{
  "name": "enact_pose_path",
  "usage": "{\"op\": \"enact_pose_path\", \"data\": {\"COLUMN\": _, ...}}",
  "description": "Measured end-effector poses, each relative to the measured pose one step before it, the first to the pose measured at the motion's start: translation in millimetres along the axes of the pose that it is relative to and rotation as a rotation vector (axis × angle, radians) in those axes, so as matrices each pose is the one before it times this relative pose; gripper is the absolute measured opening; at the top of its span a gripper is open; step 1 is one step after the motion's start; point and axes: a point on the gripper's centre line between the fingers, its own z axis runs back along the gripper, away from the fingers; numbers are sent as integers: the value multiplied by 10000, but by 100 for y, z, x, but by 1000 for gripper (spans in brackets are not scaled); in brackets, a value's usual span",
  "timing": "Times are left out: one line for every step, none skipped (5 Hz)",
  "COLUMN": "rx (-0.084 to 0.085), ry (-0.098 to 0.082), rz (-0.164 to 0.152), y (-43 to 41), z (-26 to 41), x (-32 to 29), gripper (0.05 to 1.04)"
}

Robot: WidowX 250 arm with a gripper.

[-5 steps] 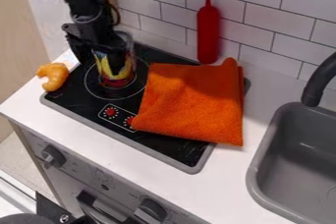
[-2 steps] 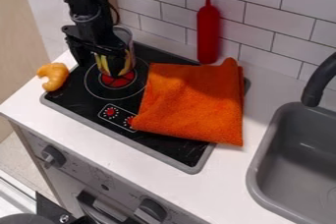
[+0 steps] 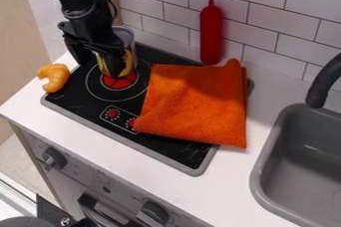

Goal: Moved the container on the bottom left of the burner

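the gripper [image 3: 100, 70] hangs low over the back left of the stove [image 3: 170, 150], its fingers set wide apart. the can [image 3: 129, 52] is right beside it: one finger crosses in front of the can, hiding part of its wall, while the other hangs out to the left, with a strip of the yellow label showing between them. the can's open rim and right side show behind and to the right of the gripper. i cannot tell whether either finger touches the can, or whether the can is gripped.

the can is upright, its lower end over the back part of the burner [image 3: 120, 81], with the red middle showing in front of it. i cannot tell if its base meets the stove.

a croissant [image 3: 55, 77] lies on the counter [image 3: 40, 109], just off the stove's left edge. an orange cloth [image 3: 193, 104] covers much of the stove to the right of the can, and a red bottle [image 3: 211, 34] stands behind the cloth, near the tiles.
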Motion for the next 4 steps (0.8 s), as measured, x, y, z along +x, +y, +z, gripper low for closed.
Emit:
{"op": "enact_pose_path", "data": {"rx": -114, "ry": -727, "rz": -363, "y": -714, "z": 636, "x": 83, "gripper": 997}}
{"op": "enact_pose_path", "data": {"rx": -94, "ry": -156, "rz": -137, "y": -698, "z": 582, "x": 482, "gripper": 997}}
{"op": "enact_pose_path", "data": {"rx": -176, "ry": 257, "rz": 158, "y": -1144, "z": 70, "x": 166, "gripper": 997}}
{"op": "enact_pose_path", "data": {"rx": 18, "ry": -29, "rz": -5, "y": -2122, "z": -165, "x": 850, "gripper": 997}}
